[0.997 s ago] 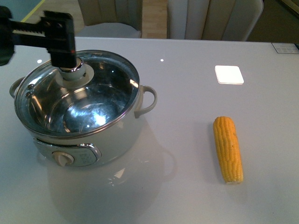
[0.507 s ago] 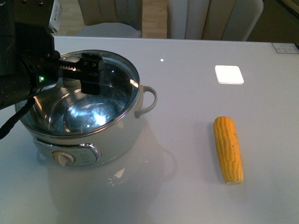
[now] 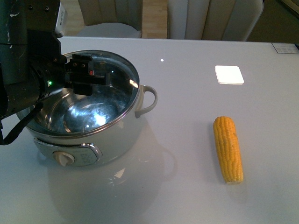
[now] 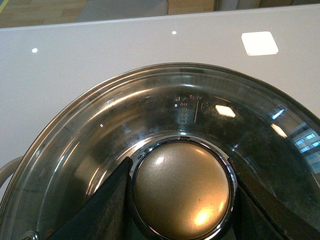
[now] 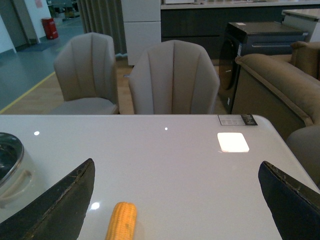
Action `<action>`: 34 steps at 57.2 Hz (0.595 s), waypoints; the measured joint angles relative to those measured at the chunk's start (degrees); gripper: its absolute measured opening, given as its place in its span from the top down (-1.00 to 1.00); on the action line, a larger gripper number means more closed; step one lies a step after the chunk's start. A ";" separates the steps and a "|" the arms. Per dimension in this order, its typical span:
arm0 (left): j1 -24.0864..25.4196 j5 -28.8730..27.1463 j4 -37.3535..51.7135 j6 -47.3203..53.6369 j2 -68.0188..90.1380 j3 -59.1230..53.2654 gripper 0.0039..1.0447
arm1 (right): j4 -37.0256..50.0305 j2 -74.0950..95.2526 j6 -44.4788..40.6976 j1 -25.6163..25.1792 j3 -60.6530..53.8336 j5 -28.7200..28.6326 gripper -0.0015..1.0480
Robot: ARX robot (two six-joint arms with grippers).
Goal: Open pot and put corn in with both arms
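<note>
The white pot point(image 3: 122, 139) stands at the table's left, its glass lid point(image 3: 119, 86) over its mouth. My left gripper point(image 3: 78, 78) reaches over the pot and is shut on the lid's knob. In the left wrist view the black fingers point(image 4: 102, 210) press both sides of the gold knob point(image 4: 182, 192) on the glass lid point(image 4: 150, 112). The corn point(image 3: 228, 148) lies on the table at the right, lengthwise, apart from the pot. My right gripper point(image 5: 177, 210) is open and empty above the table, with the corn point(image 5: 121, 221) in view between its fingers.
A bright white square point(image 3: 229, 74) shows on the glossy table behind the corn. Grey chairs point(image 3: 210, 18) stand along the far edge. A small card point(image 3: 285, 47) lies at the far right corner. The pot's cream handle point(image 3: 148, 99) sticks out toward the corn.
My left arm's bulk has swung in over the pot's left side and now hides the knob in the front view. The lid, pot and corn have stayed put.
</note>
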 joint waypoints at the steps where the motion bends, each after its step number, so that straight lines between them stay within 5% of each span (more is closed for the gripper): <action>1: 0.00 -0.04 0.00 0.04 -0.07 0.00 0.12 | 0.02 0.00 0.00 0.00 0.00 0.00 -0.83; 34: 4.42 0.42 -8.59 1.44 -13.00 0.15 0.13 | 0.02 0.00 0.00 0.00 0.00 0.00 -0.83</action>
